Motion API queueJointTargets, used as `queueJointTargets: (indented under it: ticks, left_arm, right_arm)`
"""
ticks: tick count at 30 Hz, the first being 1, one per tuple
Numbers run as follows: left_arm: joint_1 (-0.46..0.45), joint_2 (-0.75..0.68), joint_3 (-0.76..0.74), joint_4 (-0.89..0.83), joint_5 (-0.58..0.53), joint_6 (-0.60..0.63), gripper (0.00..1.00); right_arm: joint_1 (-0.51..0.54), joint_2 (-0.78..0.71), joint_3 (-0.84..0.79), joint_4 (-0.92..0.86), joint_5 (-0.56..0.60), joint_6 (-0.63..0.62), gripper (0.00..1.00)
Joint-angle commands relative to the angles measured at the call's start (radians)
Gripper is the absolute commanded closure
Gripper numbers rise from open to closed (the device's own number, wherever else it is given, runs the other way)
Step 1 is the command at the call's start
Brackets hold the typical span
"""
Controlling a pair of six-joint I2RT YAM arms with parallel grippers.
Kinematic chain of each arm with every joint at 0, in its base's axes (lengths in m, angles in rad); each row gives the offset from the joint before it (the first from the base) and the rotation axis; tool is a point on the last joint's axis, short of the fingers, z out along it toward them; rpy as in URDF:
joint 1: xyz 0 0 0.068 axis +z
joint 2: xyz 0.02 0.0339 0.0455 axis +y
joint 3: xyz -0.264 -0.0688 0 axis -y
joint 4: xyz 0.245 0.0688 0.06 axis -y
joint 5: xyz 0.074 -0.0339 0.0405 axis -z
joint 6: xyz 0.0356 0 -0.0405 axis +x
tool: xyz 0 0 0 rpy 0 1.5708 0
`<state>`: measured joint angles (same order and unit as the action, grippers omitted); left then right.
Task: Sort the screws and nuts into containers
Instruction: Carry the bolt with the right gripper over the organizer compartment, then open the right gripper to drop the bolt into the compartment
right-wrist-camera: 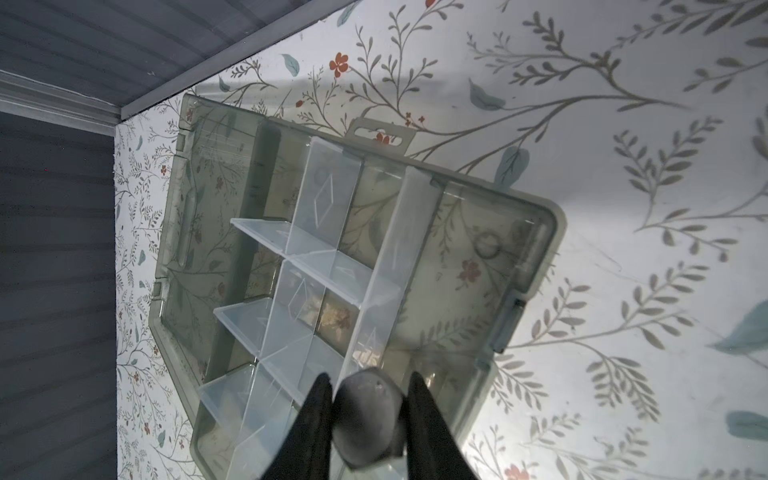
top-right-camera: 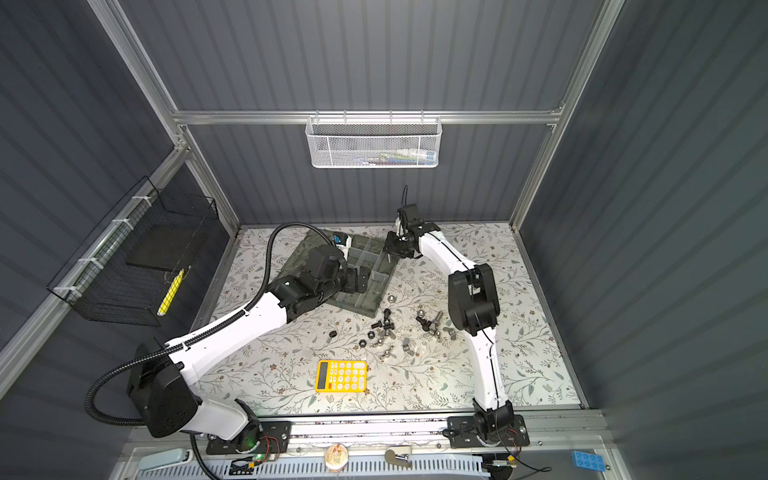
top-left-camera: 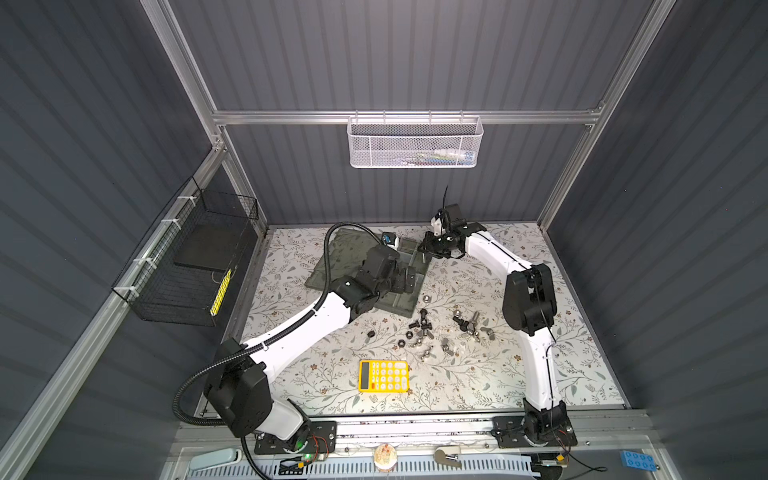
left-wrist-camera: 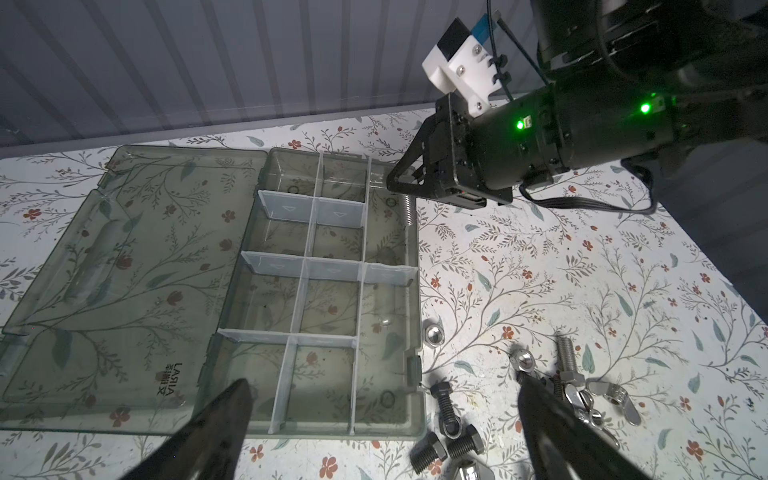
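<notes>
Right fingers pinch a silver screw above the organiser box; left fingers hover spread.

A yellow calculator lies flat, keys up, near the front of the floral-papered counter. A white mesh basket hangs on the back wall, its few small contents too blurred to name. A black wire basket on the left wall holds a dark flat slab and a slim yellow item. A blue toy brick sits on the front ledge.
</notes>
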<state>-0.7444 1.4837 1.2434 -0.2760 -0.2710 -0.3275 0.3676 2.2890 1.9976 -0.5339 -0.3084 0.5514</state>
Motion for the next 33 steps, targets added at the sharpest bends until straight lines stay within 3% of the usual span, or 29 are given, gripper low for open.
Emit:
queueJointTargets:
  ticks: [1,19,29,33]
  left_arm:
    - [0.019,-0.016,0.003,-0.009,-0.007,0.024,0.0]
    - [0.065,-0.01,-0.008,-0.03,0.111,0.026,0.0]
    - [0.073,-0.028,0.03,-0.092,0.111,0.065,0.0]
    - [0.073,-0.042,0.039,-0.106,0.111,0.059,0.0]
  right_arm:
    - [0.002,0.025,0.028,0.026,-0.011,0.032,0.79]
    - [0.004,0.083,0.04,0.028,0.006,0.024,0.66]
    - [0.004,0.043,0.058,-0.006,0.021,0.004,0.52]
    - [0.004,0.003,0.041,-0.017,0.048,-0.019,0.42]
